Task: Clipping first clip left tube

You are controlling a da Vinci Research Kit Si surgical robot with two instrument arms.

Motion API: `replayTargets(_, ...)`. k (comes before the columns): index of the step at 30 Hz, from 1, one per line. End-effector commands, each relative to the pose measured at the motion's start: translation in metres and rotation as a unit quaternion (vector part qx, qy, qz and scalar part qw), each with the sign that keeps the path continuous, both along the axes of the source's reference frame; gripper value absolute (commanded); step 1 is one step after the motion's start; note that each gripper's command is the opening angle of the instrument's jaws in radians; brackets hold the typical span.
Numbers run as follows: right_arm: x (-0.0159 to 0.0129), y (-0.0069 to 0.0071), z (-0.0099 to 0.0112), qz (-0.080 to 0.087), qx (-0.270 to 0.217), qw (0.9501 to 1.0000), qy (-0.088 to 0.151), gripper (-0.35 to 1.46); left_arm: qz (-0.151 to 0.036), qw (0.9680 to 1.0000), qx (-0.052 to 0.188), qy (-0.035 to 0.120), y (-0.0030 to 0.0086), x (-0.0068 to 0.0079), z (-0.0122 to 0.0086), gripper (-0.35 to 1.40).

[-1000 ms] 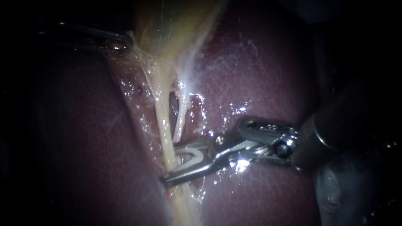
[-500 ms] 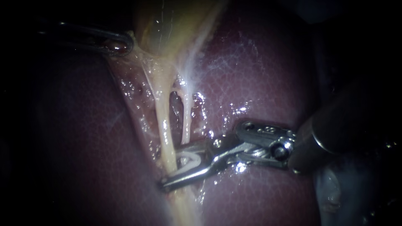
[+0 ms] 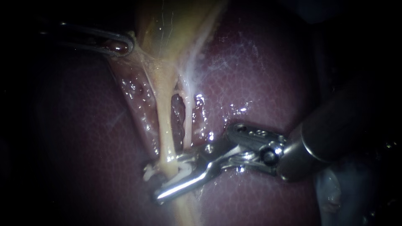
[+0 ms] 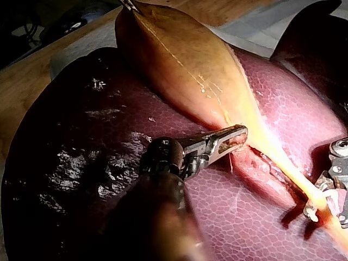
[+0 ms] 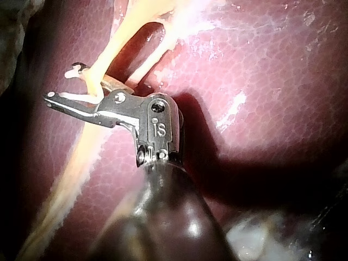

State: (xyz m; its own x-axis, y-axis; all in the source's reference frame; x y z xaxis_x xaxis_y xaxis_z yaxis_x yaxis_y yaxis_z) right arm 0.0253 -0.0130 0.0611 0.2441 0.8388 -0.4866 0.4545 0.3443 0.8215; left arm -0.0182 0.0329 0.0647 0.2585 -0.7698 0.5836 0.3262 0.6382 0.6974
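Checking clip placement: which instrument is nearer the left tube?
Right. The right instrument holds a clip astride the left tube; the left instrument grips tissue beside the gallbladder, farther off.

The left tube (image 3: 166,134) hides the middle of the clip (image 3: 183,173) and part of the right instrument (image 3: 155,186) tip. Toward 10 o'clock the left instrument (image 3: 119,45) shaft dissolves into darkness. The gallbladder (image 3: 167,25) is cut off at 12 o'clock.

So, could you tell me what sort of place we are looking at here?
Probably a bench-top surgical practice set-up, not an operating theatre: the dark red liver with its yellow-brown gallbladder lies in the open on a tan wooden-looking surface, under my slender metal left instrument.
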Motion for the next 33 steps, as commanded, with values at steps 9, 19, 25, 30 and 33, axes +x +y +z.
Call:
replayTargets(9,-0.0004,0.0001,-0.0002,-0.012,0.001,0.9999,0.007,0.13,0.0,1.0,0.0,0.0,0.0,0.0,0.0,-0.35)
replayTargets(19,-0.0006,0.0002,-0.0003,-0.009,0.001,0.9999,0.005,-0.35,0.0,1.0,0.0,0.0,0.0,0.0001,0.0,-0.35)
replayTargets(25,-0.0005,0.0003,-0.0003,-0.003,0.001,1.0,0.002,-0.35,0.0,1.0,0.0,0.0,0.0,0.0001,0.0,-0.35)
replayTargets(30,-0.0005,0.0003,-0.0003,-0.003,0.001,1.0,0.002,-0.35,0.0,1.0,0.0,0.0,0.0,0.0001,0.0,-0.35)
replayTargets(33,-0.0005,0.0003,-0.0003,-0.003,0.001,1.0,0.002,-0.35,0.0,1.0,0.0,0.0,0.0,0.0001,0.0,-0.35)
